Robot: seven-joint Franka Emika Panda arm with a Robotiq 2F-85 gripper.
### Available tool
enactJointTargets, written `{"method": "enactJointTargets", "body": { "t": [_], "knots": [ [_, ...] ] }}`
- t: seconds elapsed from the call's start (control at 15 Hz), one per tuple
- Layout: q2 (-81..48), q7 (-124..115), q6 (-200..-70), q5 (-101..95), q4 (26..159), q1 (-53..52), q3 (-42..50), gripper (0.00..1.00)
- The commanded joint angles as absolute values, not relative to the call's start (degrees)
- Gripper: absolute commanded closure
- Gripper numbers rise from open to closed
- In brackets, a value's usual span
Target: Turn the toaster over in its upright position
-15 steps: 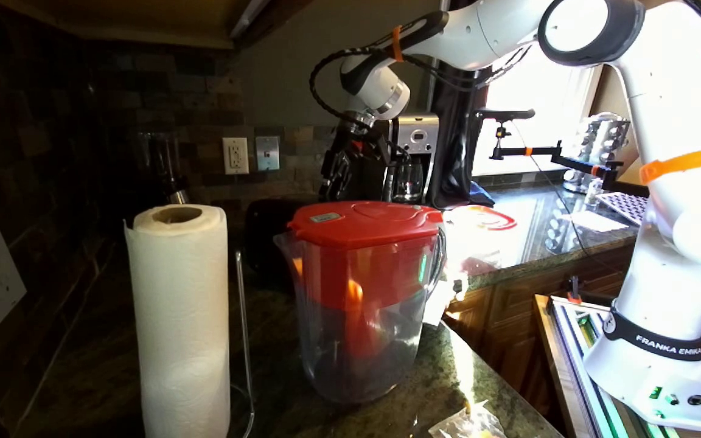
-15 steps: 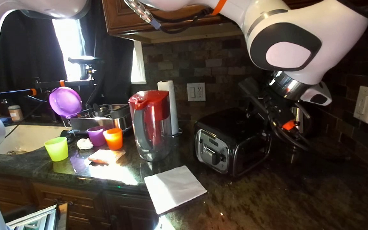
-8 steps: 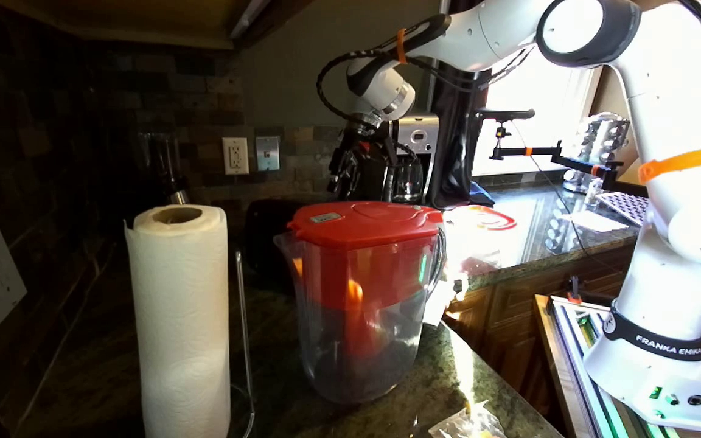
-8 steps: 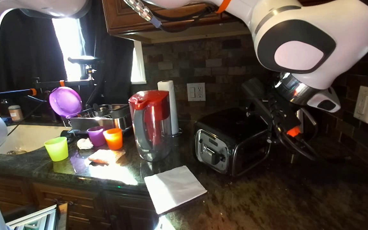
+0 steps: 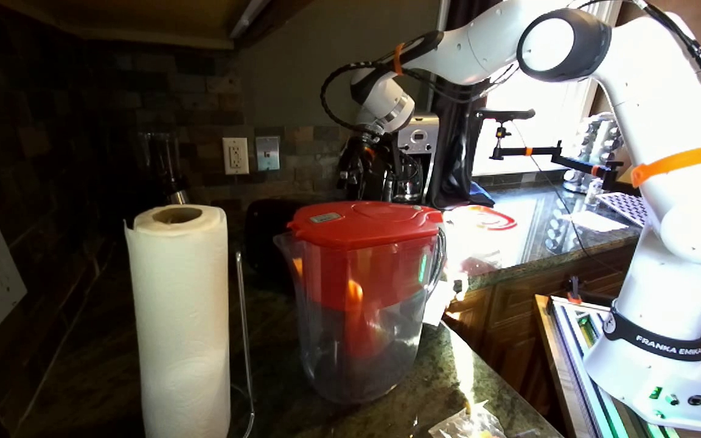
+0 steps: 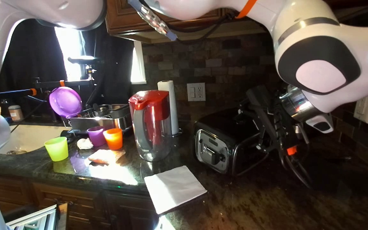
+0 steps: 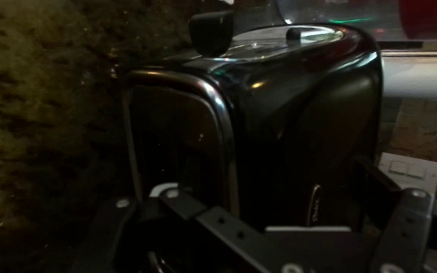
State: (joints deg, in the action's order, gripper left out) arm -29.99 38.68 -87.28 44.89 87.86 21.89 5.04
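Note:
The toaster (image 6: 232,134) is a black box with rounded corners on the dark counter; its silver lever panel faces the camera and a chrome-framed face looks right. In an exterior view only a dark piece of the toaster (image 5: 265,237) shows behind the pitcher. My gripper (image 6: 251,130) is at its right upper edge, one finger over the top and the other by the chrome-framed face. In the wrist view the gripper (image 7: 266,182) has its jaws spread wide, with the glossy toaster (image 7: 305,125) ahead and between. Contact is too dark to tell.
A red-lidded pitcher (image 6: 150,124) and a paper towel roll (image 6: 168,105) stand beside the toaster. White paper (image 6: 175,189) lies in front. Coloured cups (image 6: 113,139) are further left. A coffee machine (image 5: 417,143) is behind the arm, and the tiled wall (image 6: 219,64) closes the back.
The jaws have stayed wide apart. My gripper has shifted rightward and down along the toaster in an exterior view, and the arm has swung with it. The toaster has not visibly moved.

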Motion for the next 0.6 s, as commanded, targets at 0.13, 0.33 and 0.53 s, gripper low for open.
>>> {"method": "enactJointTargets", "body": {
  "t": [0.13, 0.33, 0.53],
  "knots": [
    [-38.07, 39.97, -78.93, 51.06, 78.59, 24.57, 3.94, 0.00],
    [-40.58, 39.83, -78.67, 52.82, 75.83, 24.67, 3.76, 0.00],
    [-42.79, 39.07, -77.96, 53.97, 73.56, 24.78, 3.21, 0.00]
  ]
}}
